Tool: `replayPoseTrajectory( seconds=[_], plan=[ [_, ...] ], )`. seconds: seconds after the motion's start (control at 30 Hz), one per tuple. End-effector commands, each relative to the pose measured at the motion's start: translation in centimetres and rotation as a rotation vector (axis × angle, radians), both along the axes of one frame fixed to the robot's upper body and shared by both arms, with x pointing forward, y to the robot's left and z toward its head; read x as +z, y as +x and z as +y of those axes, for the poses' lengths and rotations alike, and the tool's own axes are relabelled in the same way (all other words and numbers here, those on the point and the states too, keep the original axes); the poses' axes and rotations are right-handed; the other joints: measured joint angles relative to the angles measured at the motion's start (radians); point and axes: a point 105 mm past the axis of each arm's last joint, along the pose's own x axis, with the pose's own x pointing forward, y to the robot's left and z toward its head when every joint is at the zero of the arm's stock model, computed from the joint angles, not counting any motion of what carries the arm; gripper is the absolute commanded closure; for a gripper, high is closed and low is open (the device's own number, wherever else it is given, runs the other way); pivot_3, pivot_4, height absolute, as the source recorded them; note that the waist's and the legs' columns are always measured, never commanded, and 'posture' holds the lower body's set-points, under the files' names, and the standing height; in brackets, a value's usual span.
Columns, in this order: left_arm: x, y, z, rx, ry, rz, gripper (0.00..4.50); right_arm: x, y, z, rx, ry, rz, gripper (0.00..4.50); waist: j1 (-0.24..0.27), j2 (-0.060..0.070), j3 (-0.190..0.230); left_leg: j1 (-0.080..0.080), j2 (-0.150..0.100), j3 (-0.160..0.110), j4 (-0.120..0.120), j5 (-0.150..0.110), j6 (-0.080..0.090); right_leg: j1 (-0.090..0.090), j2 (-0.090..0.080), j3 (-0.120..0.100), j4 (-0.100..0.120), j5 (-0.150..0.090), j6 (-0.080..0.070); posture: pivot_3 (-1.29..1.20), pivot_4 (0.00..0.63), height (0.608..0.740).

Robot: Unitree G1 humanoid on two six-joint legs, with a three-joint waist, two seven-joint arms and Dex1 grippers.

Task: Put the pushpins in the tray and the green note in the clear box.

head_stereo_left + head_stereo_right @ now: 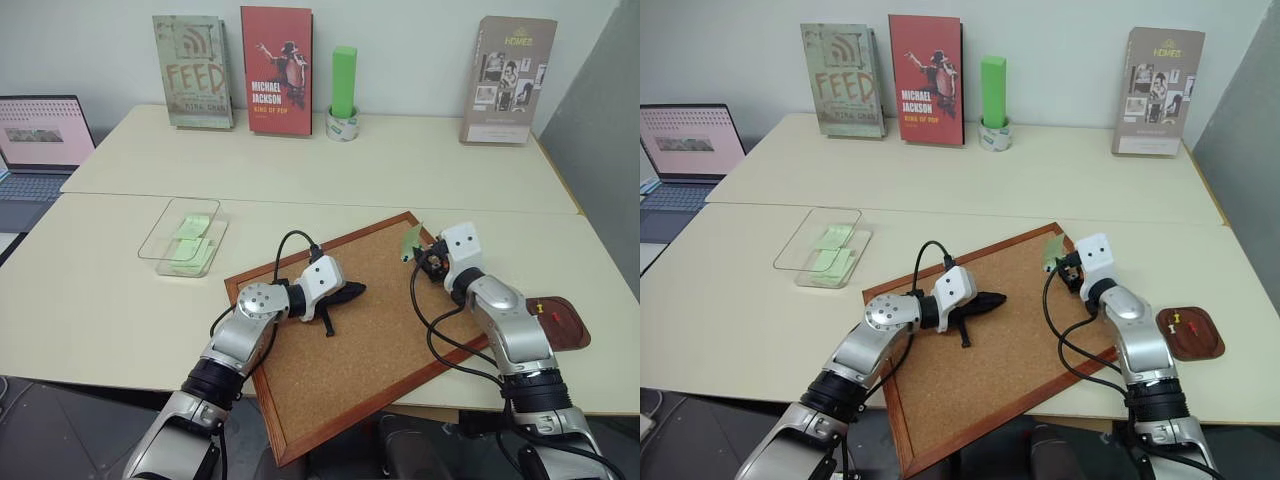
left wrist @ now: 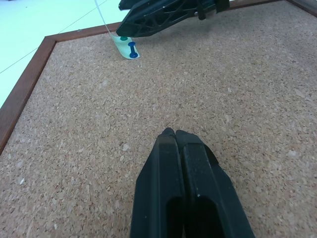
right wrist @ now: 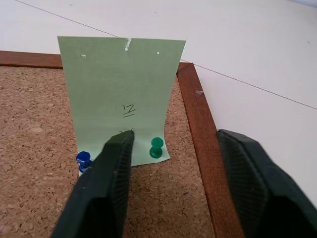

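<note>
Now your right tool [image 3: 173, 183] stands part open before the green note [image 3: 121, 106], pinned at the corkboard's [image 1: 370, 340] far corner by a green pushpin [image 3: 156, 147] and a blue one [image 3: 83, 159]. That note looks flimsy; pinch each pin's head first. Left tool [image 2: 176, 144] is closed, empty. Pins lie in the tray [image 1: 1205, 345]; green notes sit in the clear box [image 1: 160, 235].

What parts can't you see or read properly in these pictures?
- Green note: part of its lower edge hides behind the right gripper's finger in the right wrist view.
- Blue pushpin: half covered by that same finger.
- Pins in the tray: too small in the right eye view to count for sure.
- Laptop: cut off by the left eye view's edge.
</note>
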Motion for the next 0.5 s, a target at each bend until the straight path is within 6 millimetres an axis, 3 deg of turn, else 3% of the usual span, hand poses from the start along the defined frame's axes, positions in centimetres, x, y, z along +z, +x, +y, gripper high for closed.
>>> replayPoseTrajectory(
  seconds=[0.03,0.3,0.5],
  plan=[
    [-2.4,-0.2,1.1,0.045,0.066,0.067,4.5,1.4,0.5,0.3,0.011,-0.006,-0.055,2.78,0.0,0.0,0.0,0.0,0.0,0.0,0.0,0.0,0.0,0.0,0.0,0.0,0.0,0.0,0.0,0.0,0.15,0.74],
    [-2.4,-0.2,1.2,0.046,0.069,0.065,4.5,1.1,0.3,0.8,0.029,-0.005,-0.043,4.37,0.0,0.0,0.0,0.0,0.0,0.0,0.0,0.0,0.0,0.0,0.0,0.0,0.0,0.0,0.0,0.0,0.15,0.74],
    [-2.4,-0.2,1.2,0.045,0.071,0.066,4.5,2.3,0.2,1.3,0.046,-0.006,-0.086,4.44,0.0,0.0,0.0,0.0,0.0,0.0,0.0,0.0,0.0,0.0,0.0,0.0,0.0,0.0,0.0,0.0,0.15,0.74]
  ],
)
